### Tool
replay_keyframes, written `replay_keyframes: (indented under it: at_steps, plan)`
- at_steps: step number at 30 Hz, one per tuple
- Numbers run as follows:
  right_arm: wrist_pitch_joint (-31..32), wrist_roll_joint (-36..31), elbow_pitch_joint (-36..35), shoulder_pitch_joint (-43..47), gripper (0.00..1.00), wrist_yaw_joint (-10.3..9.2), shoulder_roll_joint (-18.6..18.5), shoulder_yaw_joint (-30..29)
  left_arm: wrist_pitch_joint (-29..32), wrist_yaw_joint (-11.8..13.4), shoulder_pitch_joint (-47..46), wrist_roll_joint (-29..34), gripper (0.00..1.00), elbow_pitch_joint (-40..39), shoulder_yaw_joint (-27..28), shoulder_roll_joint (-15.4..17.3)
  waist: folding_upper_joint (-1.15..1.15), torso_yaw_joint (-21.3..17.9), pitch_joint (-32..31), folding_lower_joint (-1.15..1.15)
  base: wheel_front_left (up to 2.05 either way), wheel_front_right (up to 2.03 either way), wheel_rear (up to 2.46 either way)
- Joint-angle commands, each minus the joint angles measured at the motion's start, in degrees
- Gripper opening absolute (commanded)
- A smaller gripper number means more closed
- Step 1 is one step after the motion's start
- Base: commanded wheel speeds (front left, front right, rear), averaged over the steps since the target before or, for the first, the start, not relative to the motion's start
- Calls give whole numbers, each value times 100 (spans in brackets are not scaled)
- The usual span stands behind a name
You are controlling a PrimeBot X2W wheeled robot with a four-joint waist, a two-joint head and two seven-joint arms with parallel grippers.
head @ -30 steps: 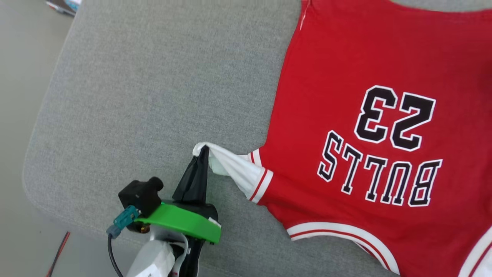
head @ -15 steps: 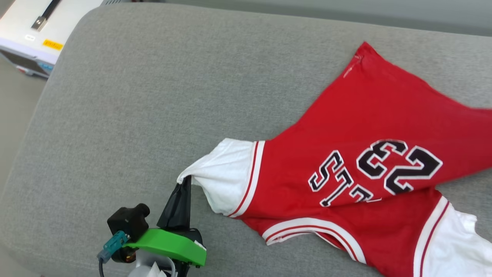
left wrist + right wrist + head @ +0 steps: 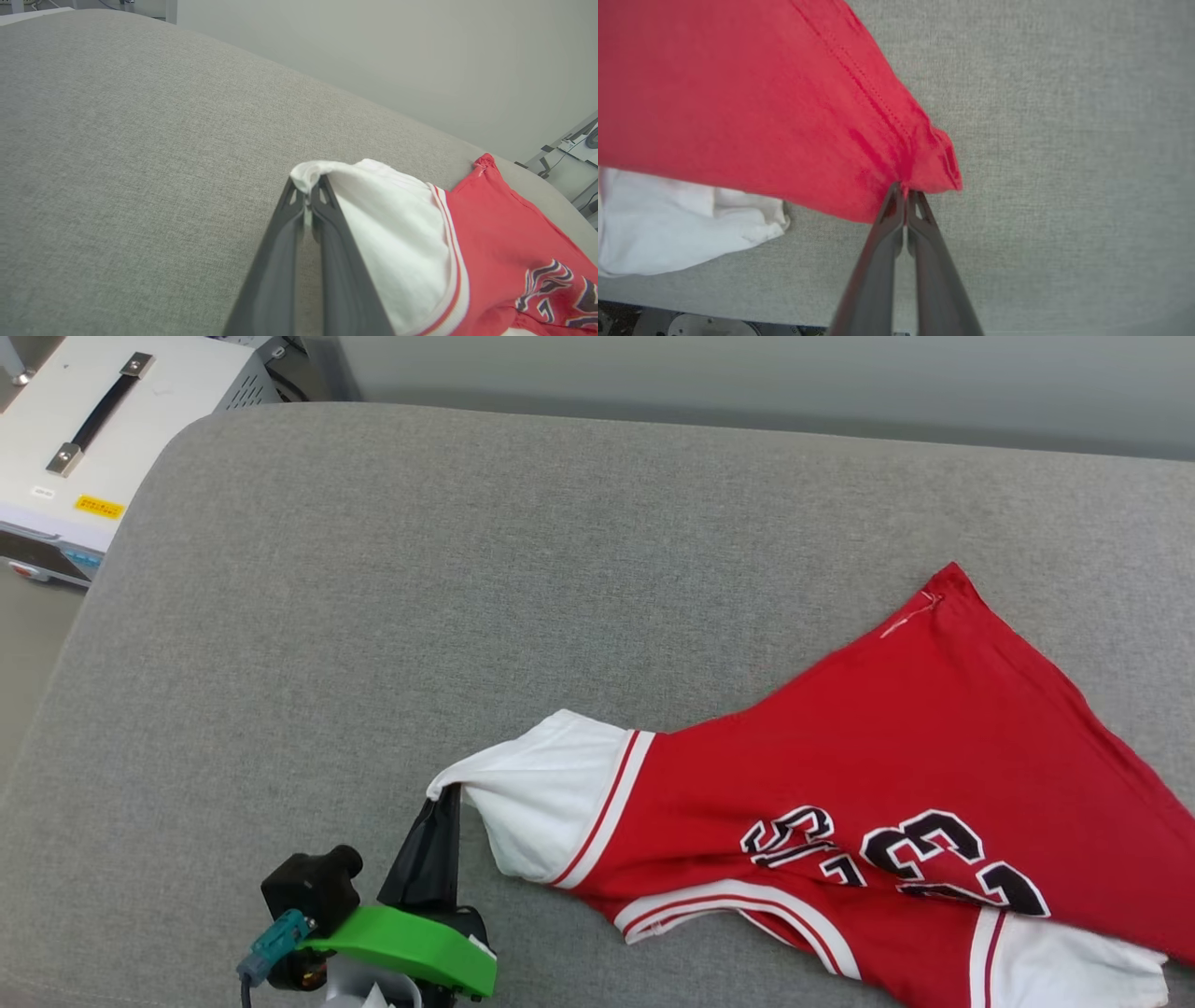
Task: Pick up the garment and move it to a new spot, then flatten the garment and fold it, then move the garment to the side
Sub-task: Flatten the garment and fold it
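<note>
Left gripper (image 3: pixel 444 803) clamped on white sleeve tip of garment (image 3: pixel 868 747), near left; right gripper (image 3: pixel 905 191) clamped on red corner — shallow bites (thin fabric), hard tug may slip one.

upside-down "23" half folded on red garment (image 3: pixel 934 737), sticker (image 3: pixel 99 507) on case (image 3: pixel 159 401) illegible

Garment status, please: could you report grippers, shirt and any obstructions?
Left gripper shut on white sleeve. Right gripper shut on red corner. Garment rumpled on grey cushion. No obstruction seen.
</note>
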Motion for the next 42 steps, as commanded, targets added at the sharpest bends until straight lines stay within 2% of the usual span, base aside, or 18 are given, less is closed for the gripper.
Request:
replay_keyframes:
  at_steps: [1, 6, 9, 10, 11, 17, 23, 24, 29, 33, 37, 42]
  plan:
    - [98, 20, -32, 198, 0, -5, 275, -87, -34, 14, 73, 72, 0, 16, 27, 47, 0, 15, -4, 1, 0, 0, 0]
    - [305, -97, 153, 614, 0, -5, 962, -176, -34, 27, 70, 93, 0, 59, 13, 50, 0, 43, 14, 1, 0, 0, 0]
    - [266, -213, 245, 621, 0, -5, 1121, -172, -34, 37, 54, 111, 0, 82, 12, 58, 0, 46, 25, 1, 0, 0, 0]
    - [222, -254, 265, 585, 66, -5, 1158, -209, -34, 38, 49, 114, 0, 88, 15, 59, 0, 45, 24, 1, 0, 0, 0]
    - [202, -287, 259, 547, 100, -5, 1169, -235, -34, 40, 46, 116, 0, 93, 17, 60, 0, 41, 17, 1, 0, 0, 0]
    - [-124, -465, -336, 135, 100, -5, 925, -512, -34, 57, 55, 141, 0, 115, -3, 62, 0, 35, -60, 1, 0, 0, 0]
    - [-80, -553, -1160, -613, 100, -5, 395, -655, -33, 56, -4, 164, 0, 75, -93, 50, 0, 128, -4, 1, 0, 0, 0]
    - [206, -611, -1385, -1148, 100, -5, 48, -382, -32, 47, -67, 178, 0, 63, -168, 42, 0, 218, 75, 1, 0, 0, 0]
    - [891, -562, -1362, -2215, 100, -5, -331, 502, -33, 26, -207, 182, 0, 64, -282, 25, 0, 381, 249, 1, 0, 0, 0]
    - [1735, -539, -944, -3111, 100, -5, -579, 1335, -33, 5, -362, 201, 0, 55, -415, 0, 0, 537, 422, 1, 0, 0, 0]
    - [2356, -583, -437, -4042, 100, -5, -608, 2129, -33, -17, -521, 199, 0, 14, -540, -27, 0, 670, 591, 1, 0, 0, 0]
    - [2536, -725, 304, -4971, 100, -5, -416, 2855, -33, -35, -665, 196, 0, -56, -629, -50, 0, 784, 771, 1, 0, 0, 0]
